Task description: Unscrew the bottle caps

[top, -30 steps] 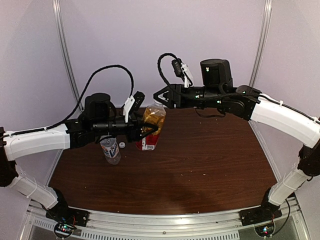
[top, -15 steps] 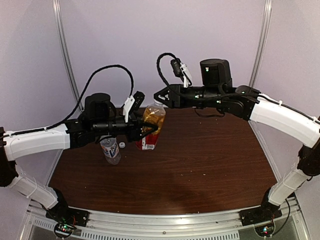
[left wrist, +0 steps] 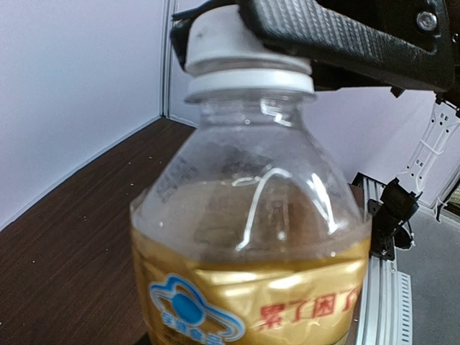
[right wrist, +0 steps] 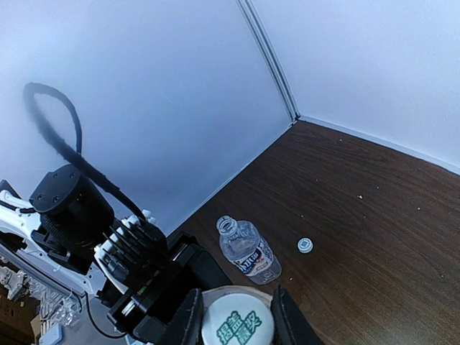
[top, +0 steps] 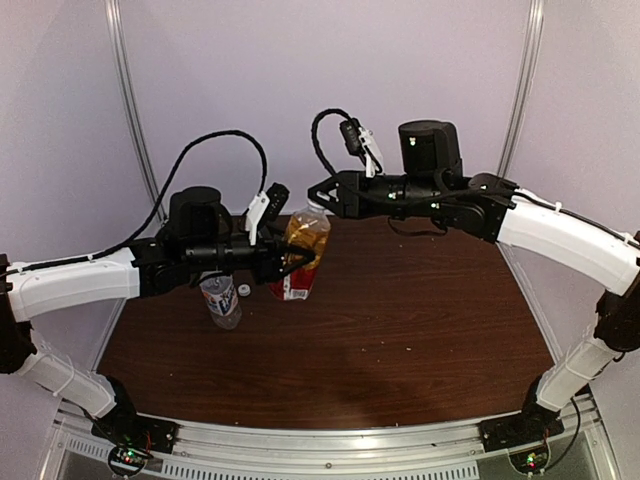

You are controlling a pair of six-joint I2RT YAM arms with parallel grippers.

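Observation:
The amber bottle (top: pixel 306 240) with the red-yellow label is held tilted in the air, well above the table, and my left gripper (top: pixel 292 263) is shut on its body. In the left wrist view the amber bottle (left wrist: pixel 251 237) fills the frame and hides my own fingers. Its white cap (left wrist: pixel 233 44) is on the neck. My right gripper (right wrist: pixel 237 318) is shut on that cap (right wrist: pixel 237 327), one finger on each side. The clear bottle (top: pixel 221 300) stands uncapped lower down, its loose cap (top: pixel 243 290) lying on the table.
The brown table (top: pixel 400 320) is enclosed by pale walls with metal posts at the back corners. The clear bottle (right wrist: pixel 249 250) and loose cap (right wrist: pixel 305 245) sit just under the left arm (right wrist: pixel 86 230).
My right gripper's jaws have closed onto the amber bottle's cap and the arm has shifted slightly left. The left arm and both bottles have stayed put.

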